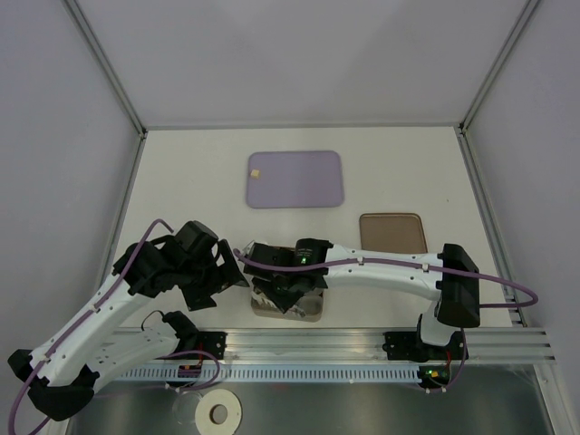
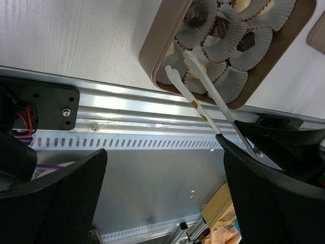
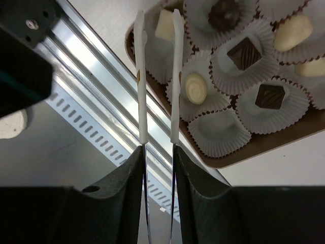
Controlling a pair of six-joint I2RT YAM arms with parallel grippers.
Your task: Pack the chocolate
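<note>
The brown box holds white paper cups with chocolate: dark squares, a cream round piece and others. One cup is empty. My right gripper is shut on white tweezers. Their tips stand on either side of a cream piece in the corner cup. One more cream piece lies on the purple tray. My left gripper is open and empty, left of the box, over the white table top.
A flat brown lid lies to the right of the box. The slotted metal rail runs along the near edge. The two arms are close together, the right one over the box. A tape roll lies below the rail.
</note>
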